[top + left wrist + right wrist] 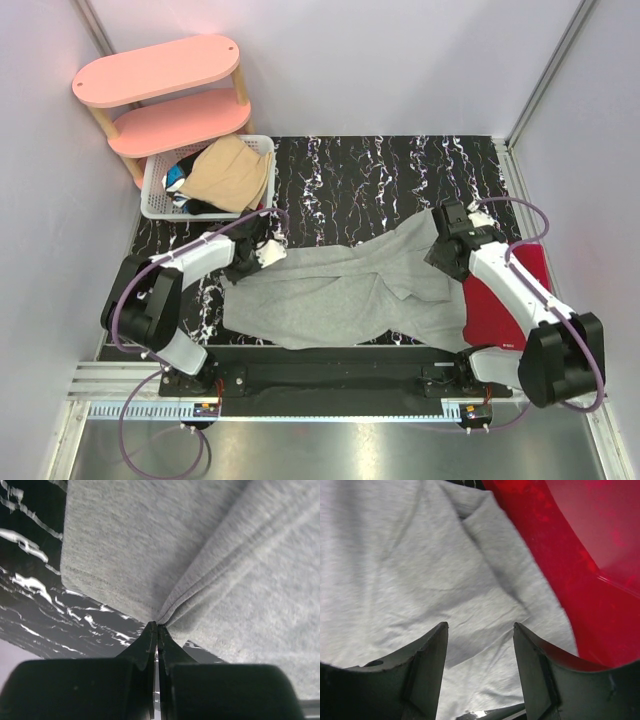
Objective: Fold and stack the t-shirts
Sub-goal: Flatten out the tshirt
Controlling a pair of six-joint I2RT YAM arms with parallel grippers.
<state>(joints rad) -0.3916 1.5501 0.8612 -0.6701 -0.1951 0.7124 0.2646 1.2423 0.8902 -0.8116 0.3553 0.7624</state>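
- The grey t-shirt (340,295) is laid rumpled across the near half of the table (380,170), between the two arms, with a loose fold running through its middle.
- A thin pinch of its left edge is held by the closed left end effector (157,627). So little cloth is caught that a slip is judged likely under a firm pull.
- The right end effector (480,645) is spread open above the shirt's right side, with nothing gripped. A pull from the left alone would probably bunch the cloth.
- The shirt's right edge is pressed against the red tray (520,285), where a snag could be caused.
- The near hem is set close to the arm bases, so a drag nearward is best avoided.
- Bare table is offered beyond the shirt. The white basket (156,195), holding the tan t-shirt (232,172), is found near the left arm.
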